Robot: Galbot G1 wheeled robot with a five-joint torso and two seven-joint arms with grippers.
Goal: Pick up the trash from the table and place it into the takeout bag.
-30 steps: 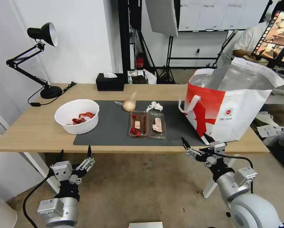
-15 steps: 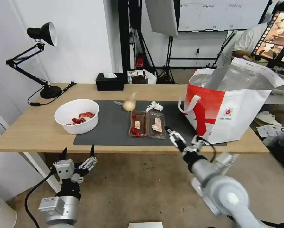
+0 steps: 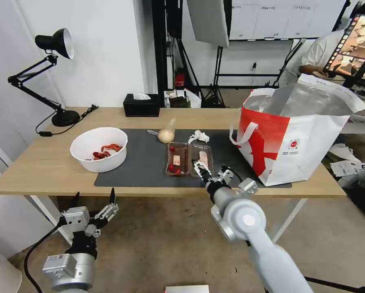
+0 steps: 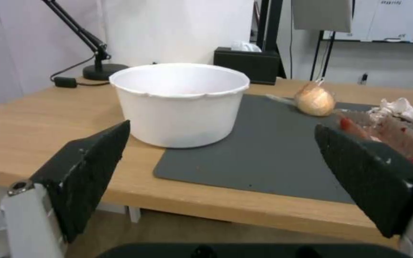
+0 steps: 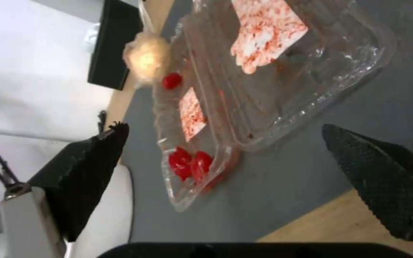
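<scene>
Left gripper [image 3: 93, 200] parked below table [image 3: 44, 162] edge, jaws spread, empty; white bowl [image 3: 99, 149] beyond it. Right gripper [image 3: 210, 167] spread, empty, over near edge of clear tray [image 3: 189, 159], partly hiding it. Takeout bag [image 3: 296, 138] to its right.

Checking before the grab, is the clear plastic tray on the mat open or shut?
Open. The clear plastic tray lies spread flat on the mat, both halves side by side, red scraps exposed. The right claw, open, hovers at its near edge.

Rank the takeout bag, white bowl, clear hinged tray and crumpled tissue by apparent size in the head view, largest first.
1. Takeout bag, by far.
2. White bowl.
3. Clear hinged tray, close to the bowl in spread, so this order is unsure.
4. Crumpled tissue, smallest.
</scene>
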